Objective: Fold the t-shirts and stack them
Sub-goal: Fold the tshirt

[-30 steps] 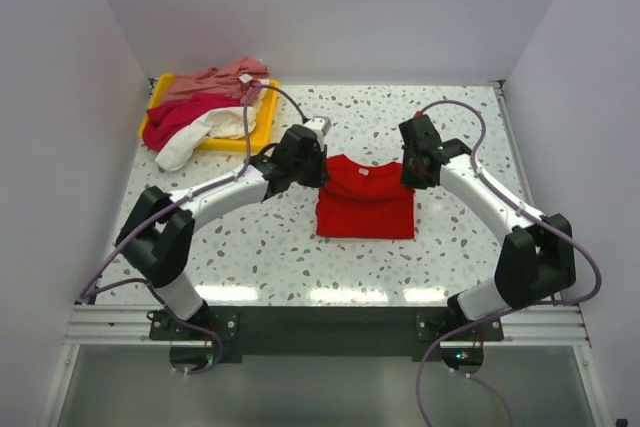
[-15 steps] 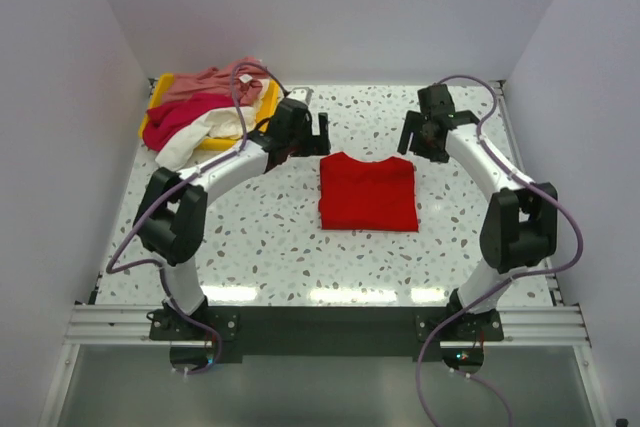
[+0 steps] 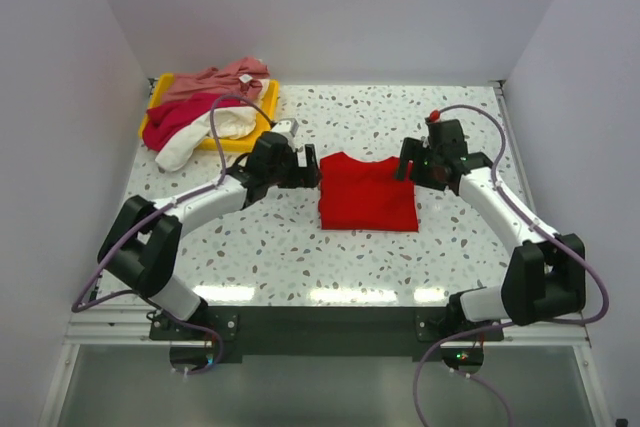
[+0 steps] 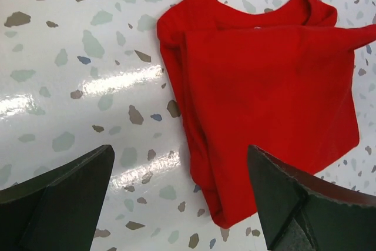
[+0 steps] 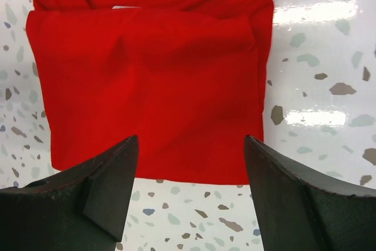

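left gripper (image 3: pixel 306 168): held apart, empty | right gripper (image 3: pixel 405 161): held apart, empty | red t-shirt (image 3: pixel 367 194): folded, laid between both grippers | collar tag (image 5: pixel 120 7): too small to be read

No text, brand, number or sign can be read in any view. A small white tag (image 3: pixel 245 78) is seen on the dusty pink t-shirt (image 3: pixel 205 83) at the upper left of the overhead frame, but it is too small to be read. A sliver of white neck label (image 5: pixel 120 7) is seen inside the collar of the red t-shirt (image 5: pixel 147 86), and no lettering can be made out on it.
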You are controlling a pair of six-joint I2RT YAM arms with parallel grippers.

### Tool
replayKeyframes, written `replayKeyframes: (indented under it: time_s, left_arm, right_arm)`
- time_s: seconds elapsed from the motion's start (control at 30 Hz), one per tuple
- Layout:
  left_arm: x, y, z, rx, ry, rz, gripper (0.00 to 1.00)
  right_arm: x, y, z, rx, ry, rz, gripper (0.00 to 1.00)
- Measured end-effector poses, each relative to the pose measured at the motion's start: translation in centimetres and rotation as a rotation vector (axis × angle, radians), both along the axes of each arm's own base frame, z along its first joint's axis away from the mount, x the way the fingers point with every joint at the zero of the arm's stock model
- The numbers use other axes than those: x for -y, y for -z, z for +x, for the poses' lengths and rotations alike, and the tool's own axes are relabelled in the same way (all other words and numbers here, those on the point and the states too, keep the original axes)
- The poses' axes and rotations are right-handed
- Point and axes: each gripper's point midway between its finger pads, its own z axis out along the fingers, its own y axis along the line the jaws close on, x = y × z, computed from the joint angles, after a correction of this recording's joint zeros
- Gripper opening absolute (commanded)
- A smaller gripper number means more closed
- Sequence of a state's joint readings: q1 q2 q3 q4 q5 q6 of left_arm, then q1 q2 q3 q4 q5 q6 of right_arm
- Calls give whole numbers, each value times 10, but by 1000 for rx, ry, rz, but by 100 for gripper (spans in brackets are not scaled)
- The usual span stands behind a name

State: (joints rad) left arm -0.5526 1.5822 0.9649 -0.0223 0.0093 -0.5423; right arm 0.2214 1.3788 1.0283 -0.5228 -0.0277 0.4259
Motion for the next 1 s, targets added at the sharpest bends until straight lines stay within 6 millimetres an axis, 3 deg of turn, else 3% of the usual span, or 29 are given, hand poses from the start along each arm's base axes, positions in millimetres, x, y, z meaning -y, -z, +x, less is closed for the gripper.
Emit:
replayKeyframes:
  time_s: [0.2,0.37,0.67,0.83,1.0]
  left_arm:
    - [7,3,-13,-4,44,-65,100]
    - [14,3,-18,-1,79,-112,100]
    - [26,4,-25,-6,125,-188,100]
    - [29,26,-31,-60,129,-204,100]
    - [28,39,-36,-91,123,-207,100]
  right_arm:
    - [-25,12,-2,-14,-79,44,74]
    - [-37,34,0,-54,-112,50,74]
    - [-37,66,-3,-128,-112,34,73]
    - [-35,84,-7,-173,-106,19,71]
    - [-30,84,-17,-177,-97,9,79]
